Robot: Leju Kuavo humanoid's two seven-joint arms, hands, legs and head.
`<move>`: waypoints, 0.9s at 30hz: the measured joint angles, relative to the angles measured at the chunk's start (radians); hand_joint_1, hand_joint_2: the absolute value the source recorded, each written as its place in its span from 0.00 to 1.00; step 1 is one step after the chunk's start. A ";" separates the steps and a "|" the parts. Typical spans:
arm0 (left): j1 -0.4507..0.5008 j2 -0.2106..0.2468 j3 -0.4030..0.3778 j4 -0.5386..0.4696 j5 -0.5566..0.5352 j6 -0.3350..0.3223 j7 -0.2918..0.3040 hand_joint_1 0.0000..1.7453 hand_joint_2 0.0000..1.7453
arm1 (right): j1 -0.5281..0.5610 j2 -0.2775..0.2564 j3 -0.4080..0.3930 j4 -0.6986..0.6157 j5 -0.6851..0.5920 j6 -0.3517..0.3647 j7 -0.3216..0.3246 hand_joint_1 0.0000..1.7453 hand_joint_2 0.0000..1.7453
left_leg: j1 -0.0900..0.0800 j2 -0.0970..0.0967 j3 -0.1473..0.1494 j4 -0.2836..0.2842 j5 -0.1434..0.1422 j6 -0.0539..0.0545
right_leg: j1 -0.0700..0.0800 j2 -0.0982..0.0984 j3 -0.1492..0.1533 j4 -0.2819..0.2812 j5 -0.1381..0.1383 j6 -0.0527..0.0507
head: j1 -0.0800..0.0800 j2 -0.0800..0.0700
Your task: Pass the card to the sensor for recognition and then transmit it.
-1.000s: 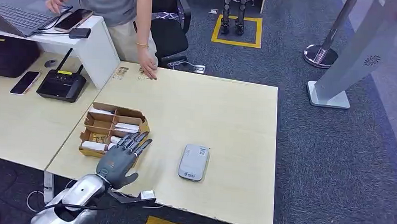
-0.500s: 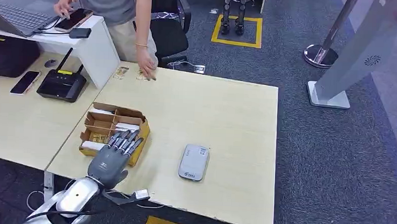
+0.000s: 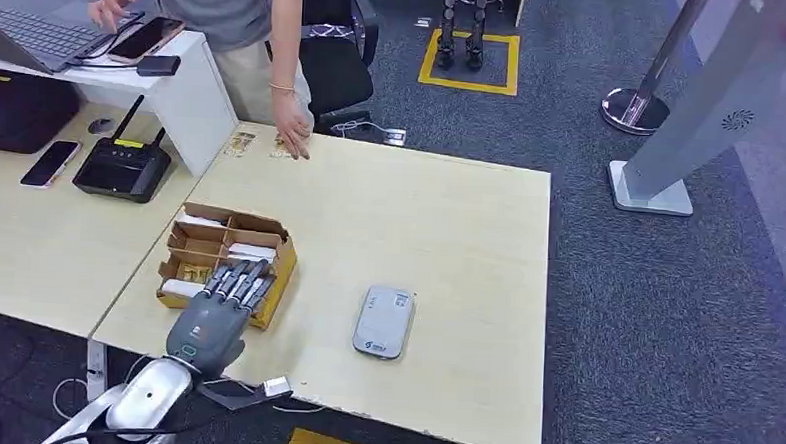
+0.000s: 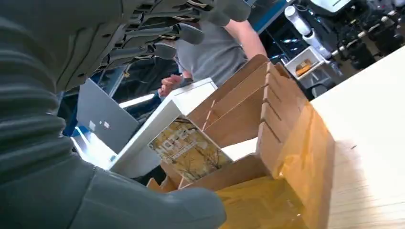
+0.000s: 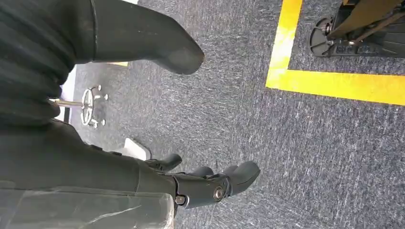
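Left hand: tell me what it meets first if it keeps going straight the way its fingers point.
Probably the cardboard divider box: the left hand hangs at its near edge, fingers extended over the compartments. How high the fingers are above it is unclear.

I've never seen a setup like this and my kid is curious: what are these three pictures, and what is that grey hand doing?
They come from a humanoid robot. One camera looks down from its head; the other two sit at its wrists. On the table lie a cardboard box with compartments holding cards, and a grey card sensor. The left hand reaches over the box with fingers spread, holding nothing. Its wrist camera sees the box up close, with a patterned card inside. The right hand hangs over the carpet, empty. A person stands behind the table.
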 joint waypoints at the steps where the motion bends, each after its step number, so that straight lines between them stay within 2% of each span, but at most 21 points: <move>1: 0.001 0.000 0.000 0.000 -0.004 -0.003 0.007 0.00 1.00 | 0.000 0.000 0.000 0.000 -0.001 0.000 0.000 0.00 1.00 | 0.000 0.000 0.000 0.000 0.000 0.000 | 0.000 0.000 0.000 0.000 0.000 0.000 | 0.000 0.000; 4: 0.002 0.006 0.000 0.000 -0.007 -0.006 0.051 0.00 1.00 | 0.000 0.000 0.000 0.000 -0.006 -0.002 0.001 0.00 1.00 | 0.000 0.000 0.000 0.000 0.000 0.000 | 0.000 0.000 0.000 0.000 0.000 0.000 | 0.000 0.000; 6: 0.002 0.020 0.000 0.000 -0.010 -0.006 0.104 0.00 1.00 | 0.000 0.000 0.000 0.000 -0.009 -0.002 0.002 0.00 1.00 | 0.000 0.000 0.000 0.000 0.000 0.000 | 0.000 0.000 0.000 0.000 0.000 0.000 | 0.000 0.000; 10: 0.001 0.040 -0.001 0.000 -0.013 -0.009 0.151 0.00 1.00 | 0.000 0.000 0.000 0.000 -0.010 -0.003 0.004 0.00 1.00 | 0.000 0.000 0.000 0.000 0.000 0.000 | 0.000 0.000 0.000 0.000 0.000 0.000 | 0.000 0.000; 19: 0.001 0.051 -0.001 0.000 -0.013 -0.015 0.190 0.00 1.00 | 0.000 0.002 0.000 0.000 -0.012 -0.003 0.007 0.00 1.00 | 0.000 0.000 0.000 0.000 0.000 0.000 | 0.000 0.000 0.000 0.000 0.000 0.000 | 0.000 0.000; 27: -0.010 0.051 -0.001 0.000 -0.013 -0.005 0.164 0.00 1.00 | 0.000 0.002 0.007 0.000 -0.006 -0.003 0.004 0.00 1.00 | 0.000 0.000 0.000 0.000 0.000 0.000 | 0.000 0.000 0.000 0.000 0.000 0.000 | 0.000 0.000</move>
